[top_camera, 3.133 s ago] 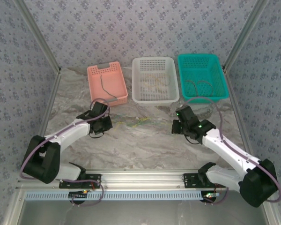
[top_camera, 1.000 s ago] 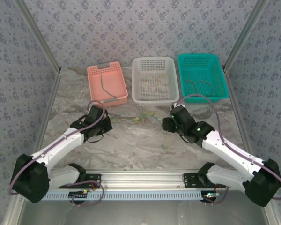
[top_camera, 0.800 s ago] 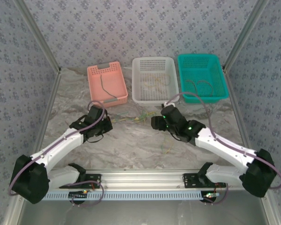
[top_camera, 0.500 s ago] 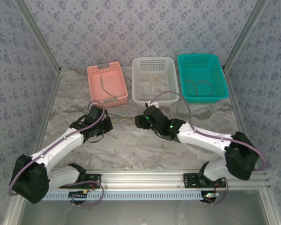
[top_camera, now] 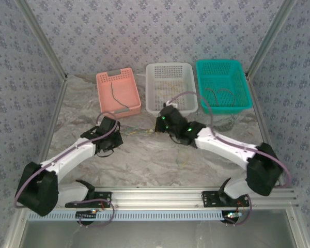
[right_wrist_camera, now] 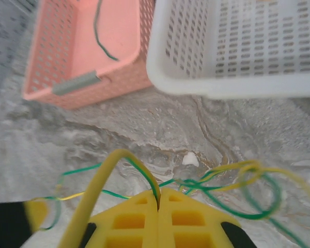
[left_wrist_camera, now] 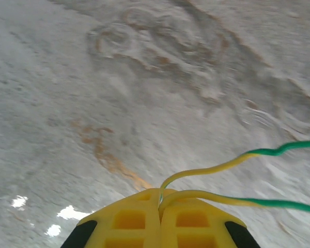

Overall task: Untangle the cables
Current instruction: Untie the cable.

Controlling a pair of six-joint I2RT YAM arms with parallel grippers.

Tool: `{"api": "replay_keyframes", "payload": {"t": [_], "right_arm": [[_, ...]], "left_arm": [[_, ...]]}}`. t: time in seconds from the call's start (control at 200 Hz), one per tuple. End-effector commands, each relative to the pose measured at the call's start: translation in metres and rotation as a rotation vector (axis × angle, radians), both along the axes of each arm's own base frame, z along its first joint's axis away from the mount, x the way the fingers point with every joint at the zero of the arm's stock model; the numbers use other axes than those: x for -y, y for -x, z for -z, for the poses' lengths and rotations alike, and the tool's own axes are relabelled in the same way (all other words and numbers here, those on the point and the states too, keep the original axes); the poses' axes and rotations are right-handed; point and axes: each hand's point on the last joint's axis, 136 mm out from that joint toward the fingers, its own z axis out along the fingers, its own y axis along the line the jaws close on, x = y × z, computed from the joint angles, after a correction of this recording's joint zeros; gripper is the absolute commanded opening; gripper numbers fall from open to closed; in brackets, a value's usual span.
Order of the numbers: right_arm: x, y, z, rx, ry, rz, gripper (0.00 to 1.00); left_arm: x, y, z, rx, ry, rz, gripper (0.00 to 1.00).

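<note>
Left end effector (left_wrist_camera: 160, 202): the two yellow fingers were pressed together and they pinched a thin yellow-and-green strand. The strand left the tips and ran to the right, over the bare marbled tabletop (left_wrist_camera: 119, 77).
Right end effector (right_wrist_camera: 159, 199): the fingers were pressed together as well, pinching a yellow-green strand. It rose from the tips in an arch and bent down to the lower left of the right wrist view.
Cables (right_wrist_camera: 222, 181): yellow and green strands lay as a loose tangle on the tabletop, just beyond the right fingertips and a little to their right. One thin green strand went from there to the left. In the top view the tangle sat between the two end effectors, in front of the pink and the white basket.
Pink basket (top_camera: 121, 109): it stood at the far left of the row of three and held one dark cable (top_camera: 113, 95), curved along its floor.
White basket (top_camera: 170, 109): it stood in the middle, close behind the right end effector, with some pale strands inside; their colour I could not tell for sure.
Teal basket (top_camera: 225, 107): it stood at the right, touching the white one or nearly so, with dark loops (top_camera: 219, 94) inside.
Small white piece (right_wrist_camera: 188, 159): it lay on the tabletop in front of the white basket, beside the tangle; what it was I could not tell.
</note>
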Motion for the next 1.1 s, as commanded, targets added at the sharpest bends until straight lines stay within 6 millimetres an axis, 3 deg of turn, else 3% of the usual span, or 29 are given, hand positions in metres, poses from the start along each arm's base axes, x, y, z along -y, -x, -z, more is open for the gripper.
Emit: {"api": "replay_keyframes", "payload": {"t": [0.0,0.11,0.185,0.335,0.395,0.575,0.69,0.964,1.094], "right_arm": [[0.031,0.009,-0.05,-0.018,-0.074,-0.074,0.0],[0.069,0.014,-0.071,-0.015,-0.118,-0.049,0.0],[0.105,0.016,-0.079,-0.012,-0.126,0.033,0.0],[0.155,0.017,-0.072,-0.007,-0.177,0.124,0.0],[0.164,0.016,-0.068,-0.02,-0.222,0.157,0.0],[0.163,0.014,-0.065,-0.032,-0.286,0.15,0.0],[0.185,0.018,-0.076,-0.004,-0.274,0.222,0.0],[0.267,0.034,-0.103,0.068,-0.33,0.452,0.0],[0.266,0.031,-0.11,0.078,-0.379,0.435,0.0]], "left_arm": [[-0.029,-0.002,0.013,-0.028,-0.124,-0.054,0.0],[-0.038,-0.004,0.017,-0.032,-0.159,-0.07,0.0],[-0.042,-0.004,0.018,-0.036,-0.175,-0.078,0.0],[-0.045,-0.004,0.018,-0.039,-0.188,-0.077,0.0],[-0.045,-0.004,0.019,-0.043,-0.191,-0.077,0.0],[-0.043,-0.005,0.02,-0.048,-0.184,-0.077,0.0],[-0.049,-0.003,0.021,-0.057,-0.216,-0.085,0.0],[-0.063,-0.001,0.019,-0.066,-0.295,-0.094,0.0],[-0.061,-0.005,0.021,-0.071,-0.291,-0.09,0.0]]}}
